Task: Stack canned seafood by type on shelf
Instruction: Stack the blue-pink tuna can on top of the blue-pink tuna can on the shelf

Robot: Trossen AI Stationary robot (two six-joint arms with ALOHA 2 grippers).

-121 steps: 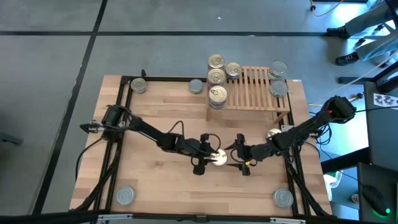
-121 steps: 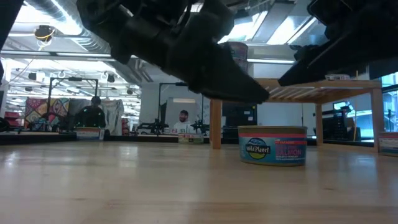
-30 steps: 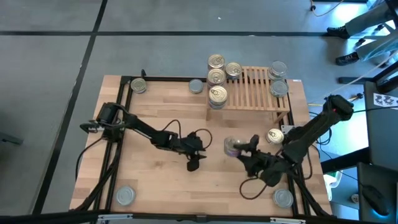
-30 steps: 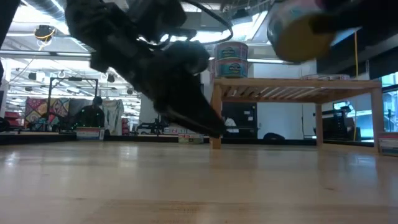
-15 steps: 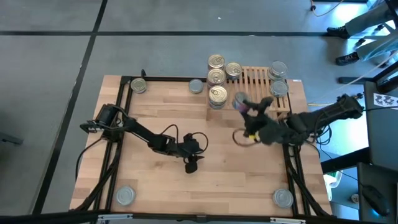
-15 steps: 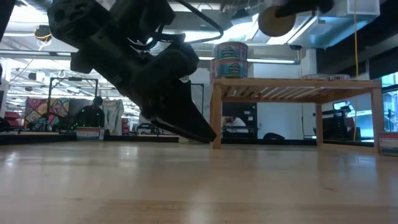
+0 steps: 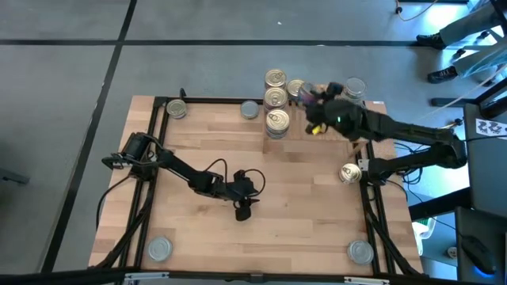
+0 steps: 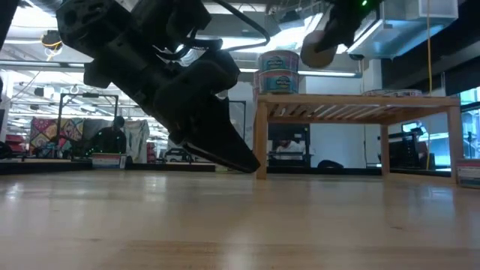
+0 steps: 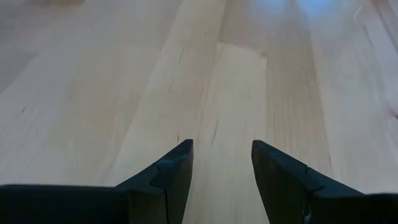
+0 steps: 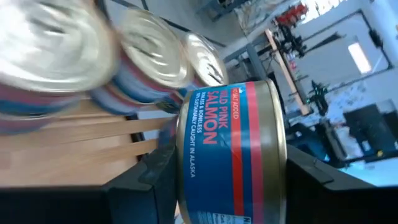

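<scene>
My right gripper [image 7: 311,98] holds a blue-and-red salmon tin [image 10: 230,155] in the air over the far left part of the slatted shelf [image 7: 299,127], next to the gold-topped tins [image 7: 275,98] stacked there. In the low view the tin [image 8: 319,46] hangs above the shelf top [image 8: 360,101]. More tins [image 7: 354,87] stand on the shelf's far right. My left gripper [image 7: 244,207] is open, low over the bare tabletop near its middle, with nothing between its fingers [image 9: 171,174]. My right gripper pinches the tin between its two fingers, one on each flat end [image 10: 181,168], with the label band showing between them. The fingers reach in from the table's right side, about level. The tin is tipped on its edge and lifted clear above the shelf.
Loose tins lie on the table: two at the far edge [image 7: 176,109] [image 7: 250,110], one right of the shelf's near leg [image 7: 348,172], and one in each near corner [image 7: 160,249] [image 7: 361,252]. The table's middle is bare wood. People and benches show in the room behind.
My right gripper has swung up from the table's near right part toward the far edge, carrying the tin, and now hangs over the shelf beside the stacked tins. It has turned as it went. It was open at first and has since shut on the tin.
</scene>
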